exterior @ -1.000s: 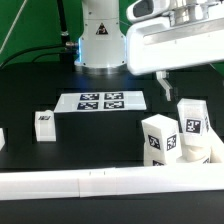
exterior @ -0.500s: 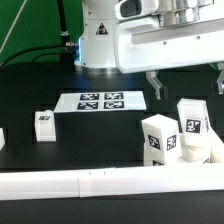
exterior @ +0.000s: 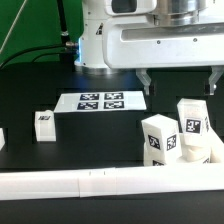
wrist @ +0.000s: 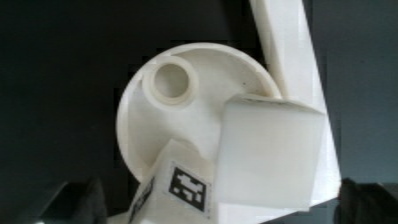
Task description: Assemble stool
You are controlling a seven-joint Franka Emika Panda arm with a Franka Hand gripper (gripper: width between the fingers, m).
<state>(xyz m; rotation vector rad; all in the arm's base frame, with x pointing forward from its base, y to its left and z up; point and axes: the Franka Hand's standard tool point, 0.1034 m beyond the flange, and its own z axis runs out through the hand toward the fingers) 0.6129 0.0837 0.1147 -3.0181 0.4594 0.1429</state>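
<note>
Gripper shifted toward exterior view's left since a second ago. It now hangs over leg cluster, jaws spread wide, nothing held.

Exterior view, left to right:
- lone stool leg: upright, tagged, on black table
- marker board: flat, just behind and right of lone leg
- leg cluster: tagged blocks standing close together, just behind long white rail running along front

Wrist view:
- seat disc: round recess showing
- tagged leg block: in front of disc, rail alongside
</note>
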